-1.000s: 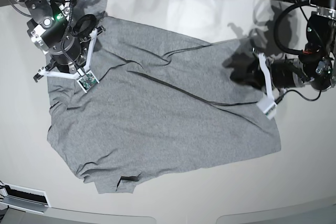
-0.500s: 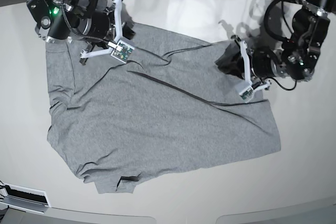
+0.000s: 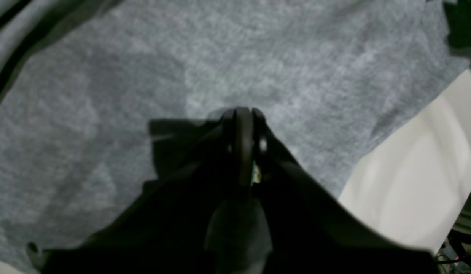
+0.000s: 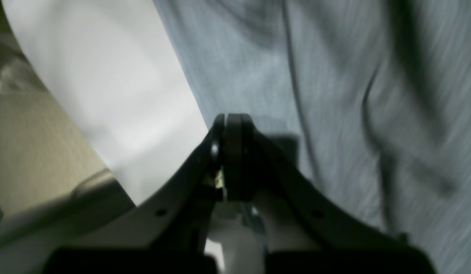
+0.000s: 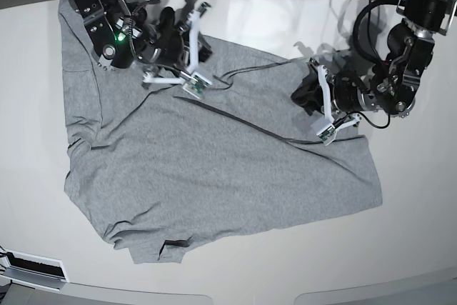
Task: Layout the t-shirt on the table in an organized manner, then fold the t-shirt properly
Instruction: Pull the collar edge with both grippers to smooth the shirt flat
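Base view: the t-shirt (image 5: 214, 169) is seen spread plain side up over the middle of the table (image 5: 414, 198), creased, with a long dark fold running across it between the two arms. The left gripper (image 5: 307, 94) is held low over the far edge of the cloth, on the right of this view, and the right gripper (image 5: 203, 51) is held over the far part of the cloth on the left of this view, its outline smeared by blur. A raised flap of grey fabric is seen beyond the right arm, near the table's far left corner.

In the left wrist view the left gripper (image 3: 241, 114) is shown with its jaws pressed together, no gap being visible between them. Grey knit (image 3: 144, 76) fills the area ahead of and to both sides of the jaws, and bare table (image 3: 410, 182) is seen off to one side, beyond the cloth's edge. Whether any fabric is pinched cannot be told.

In the right wrist view the right gripper (image 4: 231, 118) is likewise shown with its jaws closed against each other. The edge of the shirt (image 4: 334, 95) runs directly ahead of the jaws, with wrinkled grey cloth on one side and white table (image 4: 106, 76) on the other. Whether cloth is caught between these jaws cannot be told either.
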You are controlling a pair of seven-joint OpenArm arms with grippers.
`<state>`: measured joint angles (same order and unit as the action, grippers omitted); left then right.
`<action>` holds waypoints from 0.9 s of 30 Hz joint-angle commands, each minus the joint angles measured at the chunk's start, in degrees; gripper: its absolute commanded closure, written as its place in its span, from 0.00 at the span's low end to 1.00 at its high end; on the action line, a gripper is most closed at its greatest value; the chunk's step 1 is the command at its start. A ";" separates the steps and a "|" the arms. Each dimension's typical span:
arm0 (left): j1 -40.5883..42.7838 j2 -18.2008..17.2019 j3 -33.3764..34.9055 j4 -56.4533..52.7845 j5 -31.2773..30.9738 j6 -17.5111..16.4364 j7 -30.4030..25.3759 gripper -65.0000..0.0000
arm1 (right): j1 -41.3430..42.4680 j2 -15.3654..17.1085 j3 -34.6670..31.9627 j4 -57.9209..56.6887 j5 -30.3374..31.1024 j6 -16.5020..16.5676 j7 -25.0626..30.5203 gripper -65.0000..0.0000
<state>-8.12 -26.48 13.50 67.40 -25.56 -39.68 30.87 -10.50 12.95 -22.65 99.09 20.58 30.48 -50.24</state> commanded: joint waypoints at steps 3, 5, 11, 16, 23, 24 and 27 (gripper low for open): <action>-1.09 -0.83 -0.33 0.61 -0.81 -0.32 -0.90 1.00 | 0.55 -2.19 0.15 1.64 1.99 1.09 1.88 1.00; -1.31 -0.83 -0.33 0.61 -0.81 -0.32 -0.92 1.00 | 0.57 -3.26 0.15 1.62 1.42 0.98 2.32 1.00; -1.44 -0.83 -0.33 0.61 -0.81 -0.32 -1.33 1.00 | 0.70 -4.72 0.15 0.15 -0.04 0.90 7.08 1.00; -1.60 -0.81 -0.33 0.61 -0.81 -0.32 -1.33 1.00 | 2.01 -4.70 0.15 -5.62 -3.50 -2.64 10.10 1.00; -1.33 1.46 -0.33 -2.38 3.50 -0.32 -5.70 1.00 | 2.27 -4.90 0.15 -9.62 -3.56 -3.08 10.14 1.00; -1.33 1.86 -0.33 -3.15 4.24 -0.32 -6.32 1.00 | 2.27 -5.05 0.15 -9.90 -3.54 -2.97 10.14 1.00; -1.31 3.02 -0.33 -5.01 5.33 -0.32 -6.47 1.00 | 2.25 -5.49 0.15 -11.63 -4.92 -2.97 10.12 1.00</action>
<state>-8.95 -23.00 13.37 62.13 -21.56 -39.75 23.51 -8.67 7.57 -22.65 86.78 14.98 27.20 -41.08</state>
